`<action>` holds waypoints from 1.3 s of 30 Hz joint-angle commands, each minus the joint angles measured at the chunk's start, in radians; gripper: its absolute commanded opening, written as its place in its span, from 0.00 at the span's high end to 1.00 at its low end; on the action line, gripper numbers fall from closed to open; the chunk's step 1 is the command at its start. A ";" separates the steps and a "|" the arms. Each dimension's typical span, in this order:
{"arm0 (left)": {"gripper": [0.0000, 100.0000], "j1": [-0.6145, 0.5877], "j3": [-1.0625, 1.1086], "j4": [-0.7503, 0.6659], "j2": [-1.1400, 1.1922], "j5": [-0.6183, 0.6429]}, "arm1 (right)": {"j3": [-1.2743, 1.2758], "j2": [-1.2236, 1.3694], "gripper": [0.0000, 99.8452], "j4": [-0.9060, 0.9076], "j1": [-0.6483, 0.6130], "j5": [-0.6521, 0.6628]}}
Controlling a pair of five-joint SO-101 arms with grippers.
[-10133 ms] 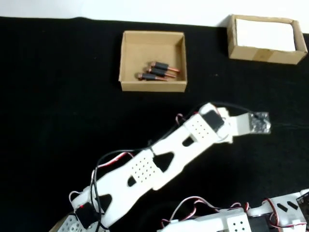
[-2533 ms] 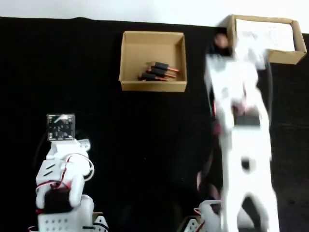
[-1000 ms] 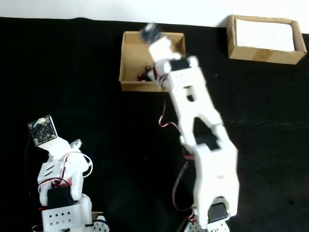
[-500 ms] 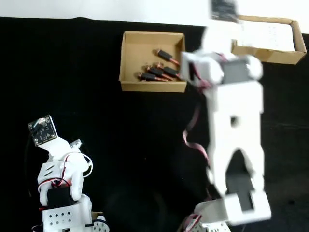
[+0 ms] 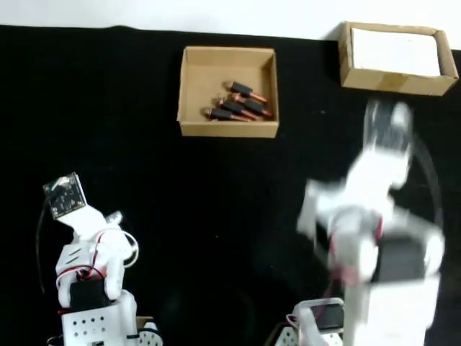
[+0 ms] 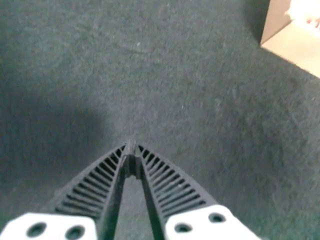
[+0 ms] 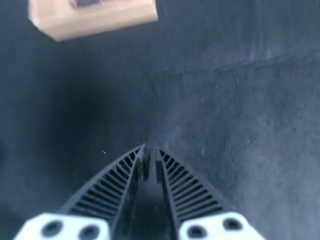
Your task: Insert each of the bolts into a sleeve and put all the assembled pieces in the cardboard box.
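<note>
The cardboard box [image 5: 227, 129] stands at the back centre of the black table. Several assembled pieces [image 5: 239, 101], dark sleeves with copper-coloured bolts, lie together on its floor. My left arm [image 5: 92, 249] is folded up at the near left, well away from the box. My left gripper [image 6: 131, 150] is shut with nothing in it, over bare mat, and a corner of the cardboard box [image 6: 294, 36] shows beyond it. My right arm [image 5: 380, 209] is blurred at the near right. My right gripper [image 7: 148, 150] is shut and empty above the mat, with the cardboard box [image 7: 93, 17] farther off.
A second cardboard box [image 5: 395, 78] with a white lining stands at the back right corner. The black mat [image 5: 216, 216] covers the table between the arms and the boxes.
My right arm has drawn back from the cardboard box toward the near right, leaving one more assembled piece lying inside. My left arm has folded back.
</note>
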 commanded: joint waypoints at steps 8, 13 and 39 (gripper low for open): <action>0.99 0.008 0.015 0.069 0.001 0.002 | 0.776 -0.642 0.99 -0.463 0.013 0.003; 0.99 0.125 0.015 0.252 0.001 -0.126 | 1.070 -0.845 0.99 -0.522 0.013 0.003; 0.99 0.176 0.015 0.371 -0.008 -0.215 | 1.411 -0.799 0.99 -0.470 0.275 0.000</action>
